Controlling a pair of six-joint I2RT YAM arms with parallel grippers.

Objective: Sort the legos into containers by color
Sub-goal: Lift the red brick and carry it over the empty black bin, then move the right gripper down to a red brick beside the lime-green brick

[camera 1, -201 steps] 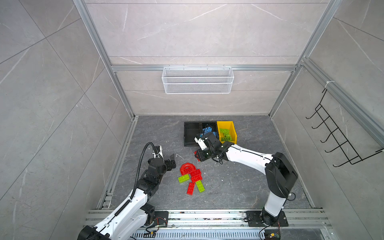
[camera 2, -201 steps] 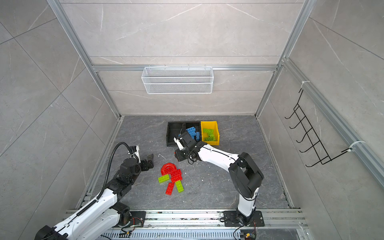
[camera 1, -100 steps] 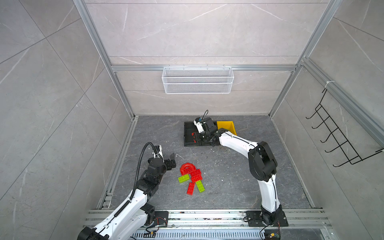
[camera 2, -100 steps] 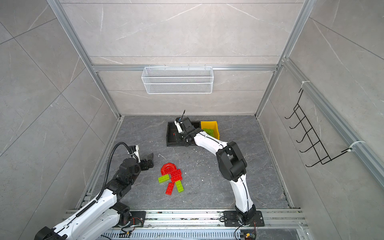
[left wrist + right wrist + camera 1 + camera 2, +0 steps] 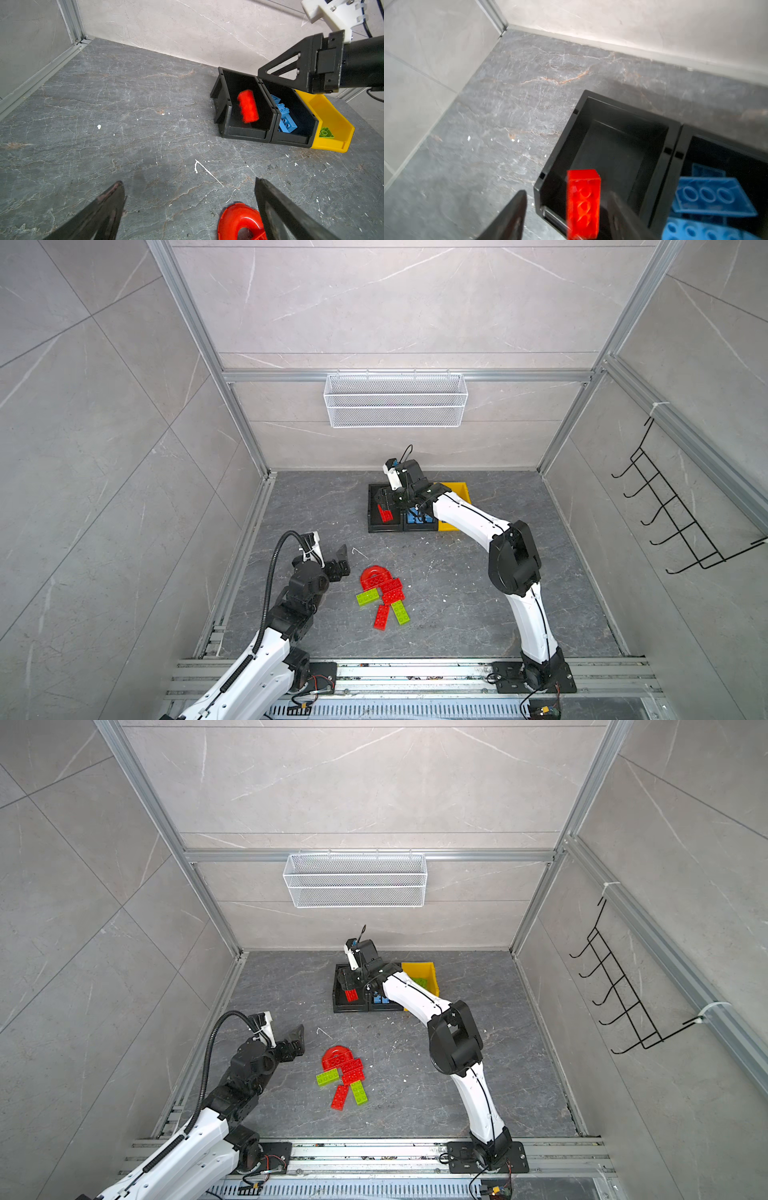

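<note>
I've just let my right gripper (image 5: 566, 192) spring apart over the black end bin (image 5: 629, 111), and the red brick (image 5: 248, 106) is tumbling into it, so red looks started; my left gripper (image 5: 189, 181) hangs wide open by the loose bricks (image 5: 384, 597), well short of that bin.
</note>
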